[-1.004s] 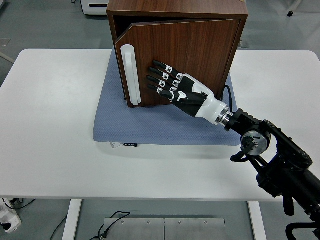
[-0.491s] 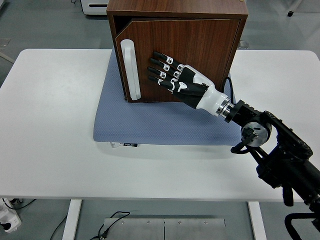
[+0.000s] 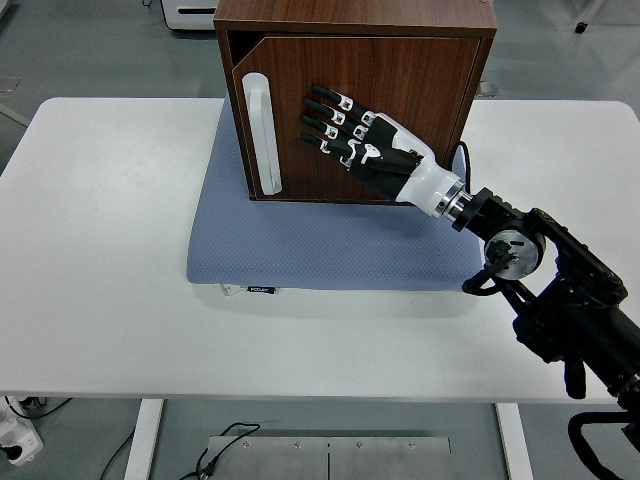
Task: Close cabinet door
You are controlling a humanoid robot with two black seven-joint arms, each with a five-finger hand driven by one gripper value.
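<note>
The cabinet [image 3: 355, 100] is set on a blue mat [image 3: 320, 245] toward the far edge of the white table [image 3: 110, 260]. Its door [image 3: 350, 120] is seen nearly shut (white handle [image 3: 263, 133] at its left side). The right hand [image 3: 360, 145] is laid flat against the door, fingers [image 3: 325, 122] spread, nothing grasped.

Bright even overhead light, soft shadows, sharp focus.

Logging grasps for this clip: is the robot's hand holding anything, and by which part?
Nothing is held. The right hand lies flat with fingers spread against the cabinet door, beside the white handle, not gripping it.
</note>
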